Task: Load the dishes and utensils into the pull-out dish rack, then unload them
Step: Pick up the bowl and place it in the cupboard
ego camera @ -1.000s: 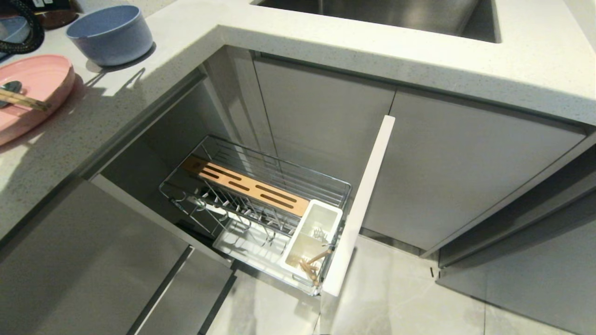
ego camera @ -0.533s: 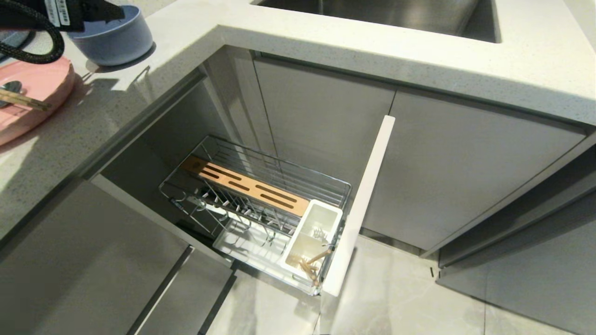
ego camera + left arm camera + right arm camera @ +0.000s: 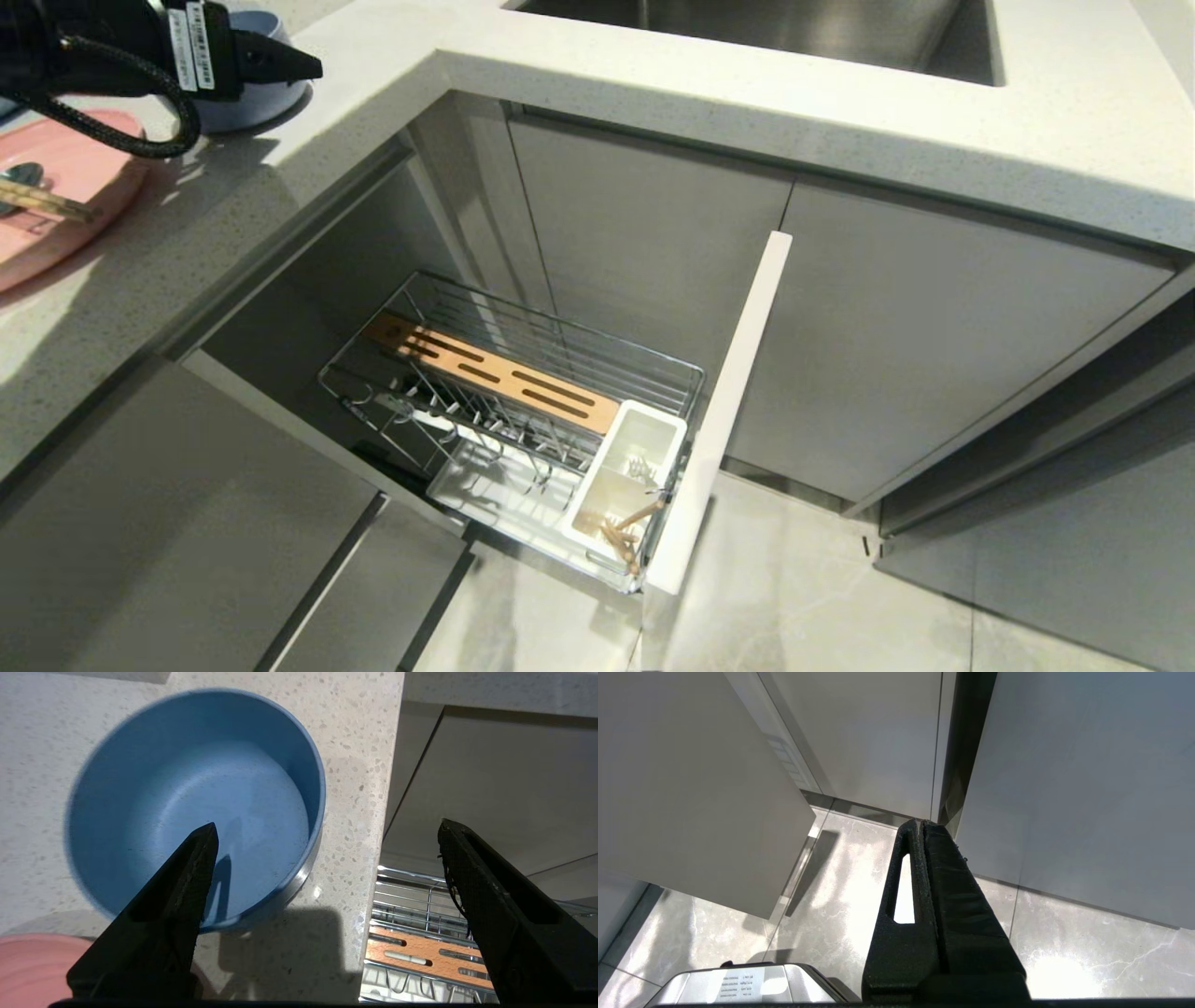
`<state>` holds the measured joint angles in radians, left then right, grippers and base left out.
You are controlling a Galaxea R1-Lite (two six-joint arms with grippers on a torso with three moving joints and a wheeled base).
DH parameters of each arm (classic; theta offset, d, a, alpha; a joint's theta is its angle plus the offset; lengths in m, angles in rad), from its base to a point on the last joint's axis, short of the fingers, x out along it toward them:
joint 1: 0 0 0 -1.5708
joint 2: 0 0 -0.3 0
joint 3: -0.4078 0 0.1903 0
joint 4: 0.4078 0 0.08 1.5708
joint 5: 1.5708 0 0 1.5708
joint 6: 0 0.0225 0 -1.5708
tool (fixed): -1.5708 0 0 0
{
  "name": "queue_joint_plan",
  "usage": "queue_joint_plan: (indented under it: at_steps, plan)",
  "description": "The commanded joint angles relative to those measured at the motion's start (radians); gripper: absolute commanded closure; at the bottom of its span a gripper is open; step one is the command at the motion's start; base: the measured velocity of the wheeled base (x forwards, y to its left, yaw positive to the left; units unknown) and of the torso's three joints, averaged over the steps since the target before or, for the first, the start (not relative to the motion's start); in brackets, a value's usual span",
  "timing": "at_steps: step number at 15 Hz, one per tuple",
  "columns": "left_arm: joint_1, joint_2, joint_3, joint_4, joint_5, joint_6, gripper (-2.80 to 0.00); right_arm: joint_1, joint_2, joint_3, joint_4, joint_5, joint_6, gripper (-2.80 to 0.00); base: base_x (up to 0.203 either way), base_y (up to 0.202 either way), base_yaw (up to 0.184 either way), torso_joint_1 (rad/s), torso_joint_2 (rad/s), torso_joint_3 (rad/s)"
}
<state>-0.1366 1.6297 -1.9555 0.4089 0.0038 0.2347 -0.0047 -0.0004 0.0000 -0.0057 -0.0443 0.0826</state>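
- Your right claw point(image 3: 920, 826) hangs parked over the floor, fingers pressed together on nothing.
- At 6 o'clock the pull-out dish rack point(image 3: 523, 392) stands out, with no dishes in it.
- At 10 o'clock the pink plate point(image 3: 56, 215) carries the chopsticks point(image 3: 47, 201) and the spoon point(image 3: 21, 174).
- At 11 o'clock your left claw point(image 3: 327, 830) hovers spread wide over the blue bowl point(image 3: 196, 807) on the counter point(image 3: 233, 177); you appear to be loading. Next, lower it astride the rim, then close.

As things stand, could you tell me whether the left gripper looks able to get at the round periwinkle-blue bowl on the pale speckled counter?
Probably yes. The left gripper hangs open above the bowl, one finger over its inside, the other beyond its rim. The bowl is empty and nothing blocks it.
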Motion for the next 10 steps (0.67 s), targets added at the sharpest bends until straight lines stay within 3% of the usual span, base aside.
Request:
queue_joint_plan:
  at_steps: [1,7,8,10]
  plan:
    - [-0.002,0.027,0.000,0.001,-0.002,0.019,-2.80,0.000,-0.004,0.000,0.000,0.000,0.000,0.00,0.000,0.000,0.000,0.000,0.00,0.000]
    - [0.000,0.042,-0.002,0.000,-0.002,0.066,-2.80,0.000,-0.004,0.000,0.000,0.000,0.000,0.00,0.000,0.000,0.000,0.000,0.00,0.000]
    - [0.000,0.044,-0.002,-0.001,-0.002,0.068,0.00,0.000,-0.004,0.000,0.000,0.000,0.000,0.00,0.000,0.000,0.000,0.000,0.00,0.000]
    - [0.000,0.042,-0.002,-0.005,-0.001,0.071,0.00,0.000,-0.004,0.000,0.000,0.000,0.000,0.00,0.000,0.000,0.000,0.000,0.00,0.000]
